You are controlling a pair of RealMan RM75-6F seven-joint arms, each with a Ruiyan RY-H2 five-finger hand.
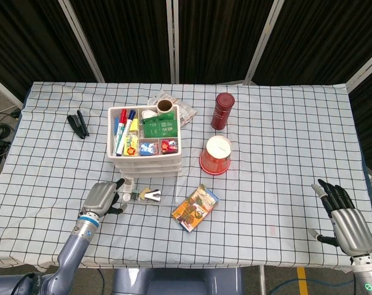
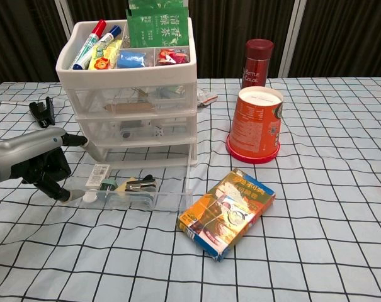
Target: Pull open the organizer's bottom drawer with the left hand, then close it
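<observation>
Left hand at left edge, fingers curled around the clear bottom drawer front, drawer pulled out from the white organizer holding a stapler, markers on top, right hand lower right, fingers spread, holding nothing.

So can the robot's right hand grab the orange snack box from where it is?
Probably not without a long move. The right hand sits open near the table's far right edge, well away from the orange box. Nothing lies between them on the checked cloth, so the way looks free.
</observation>
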